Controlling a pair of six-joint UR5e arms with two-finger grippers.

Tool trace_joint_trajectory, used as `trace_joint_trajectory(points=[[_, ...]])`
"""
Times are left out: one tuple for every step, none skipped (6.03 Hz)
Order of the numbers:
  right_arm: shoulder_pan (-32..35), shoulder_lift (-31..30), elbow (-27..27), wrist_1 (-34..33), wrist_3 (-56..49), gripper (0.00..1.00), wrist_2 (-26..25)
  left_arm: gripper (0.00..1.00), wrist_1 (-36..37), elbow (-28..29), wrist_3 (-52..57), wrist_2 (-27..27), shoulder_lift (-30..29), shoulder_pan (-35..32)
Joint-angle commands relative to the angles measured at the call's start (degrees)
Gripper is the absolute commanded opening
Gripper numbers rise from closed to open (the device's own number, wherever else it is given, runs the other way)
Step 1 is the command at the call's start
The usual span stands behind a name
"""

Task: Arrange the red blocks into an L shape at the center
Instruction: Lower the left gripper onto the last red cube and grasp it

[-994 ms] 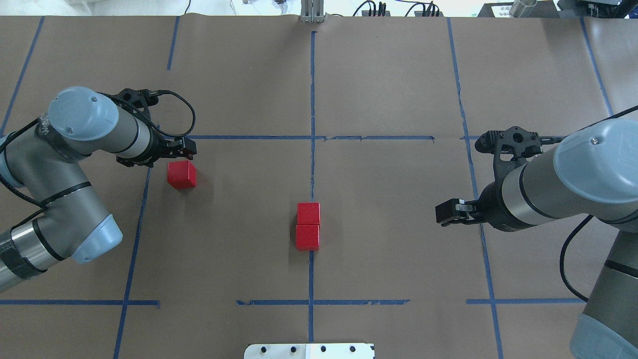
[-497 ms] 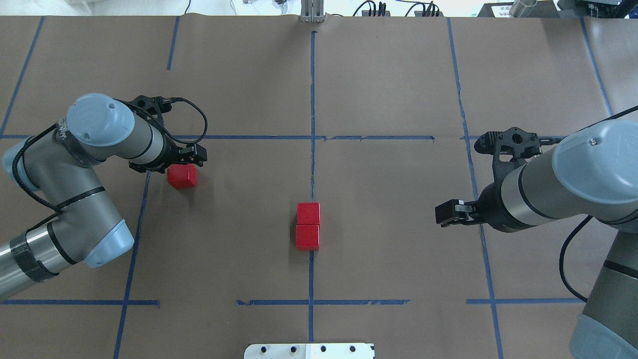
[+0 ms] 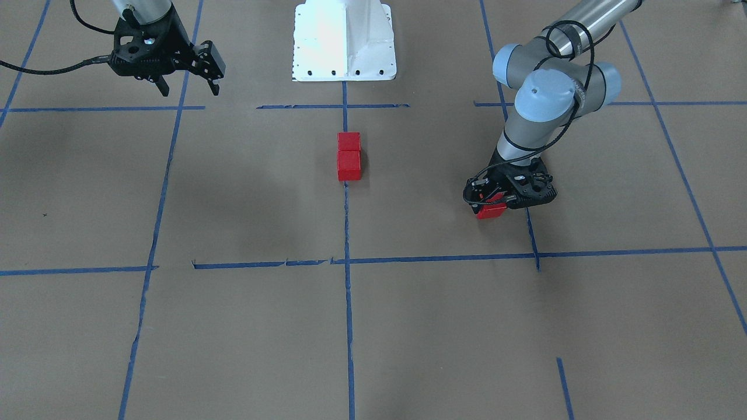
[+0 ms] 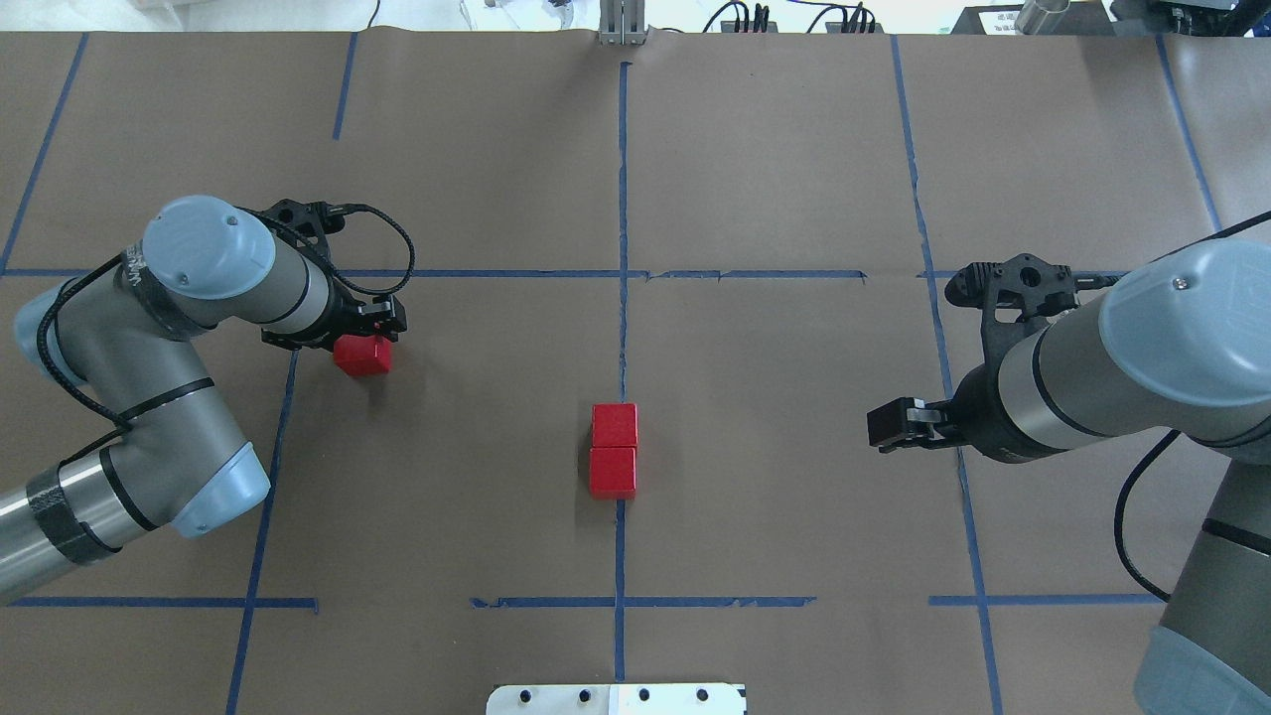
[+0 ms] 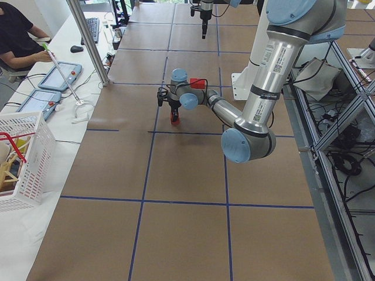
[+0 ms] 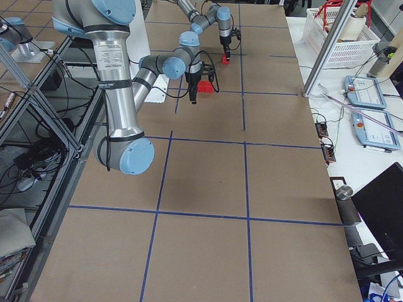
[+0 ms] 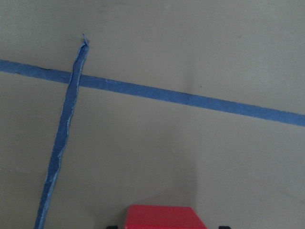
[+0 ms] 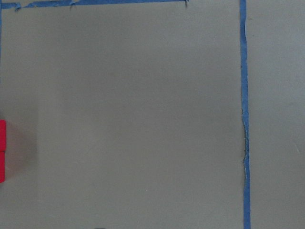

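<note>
Two red blocks [image 4: 614, 448] lie touching in a short column at the table's centre, also in the front view [image 3: 349, 154]. A third red block [image 4: 365, 357] lies apart on the left, by a blue tape line. My left gripper [image 4: 373, 328] is down over it. The left wrist view shows the block's top [image 7: 162, 217] between two dark fingertips, with the jaws open on either side of it. The front view shows the block [image 3: 491, 211] half hidden under the left gripper [image 3: 503, 198]. My right gripper [image 4: 882, 425] hangs open and empty far to the right, but at the upper left in the front view [image 3: 188, 87].
Blue tape lines [image 4: 622, 238] divide the brown paper table into a grid. The white robot base plate [image 3: 344, 41] sits at the near edge. An operator [image 5: 17, 35], a metal post [image 5: 88, 41] and a white basket [image 5: 23, 158] stand beyond the table's far side.
My left arm has come down and its gripper has moved from beside the lone red block to over it. The blocks and the right arm have not moved.
</note>
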Motion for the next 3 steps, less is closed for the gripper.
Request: trace_joint_trajectory(points=[[0.0,0.1,0.0,0.0,0.0,1.0,0.0,0.05,0.0,-0.2,-0.3,0.3,-0.1,-0.1],[0.0,0.1,0.1,0.0,0.0,1.0,0.0,0.01,1.2,-2.9,-1.8,0.2,-0.1,-1.1],[-0.1,0.1,0.3,0.0,0.1,1.0,0.0,0.01,11.3,-8.1,-14.8,0.4,-1.8,-0.3]])
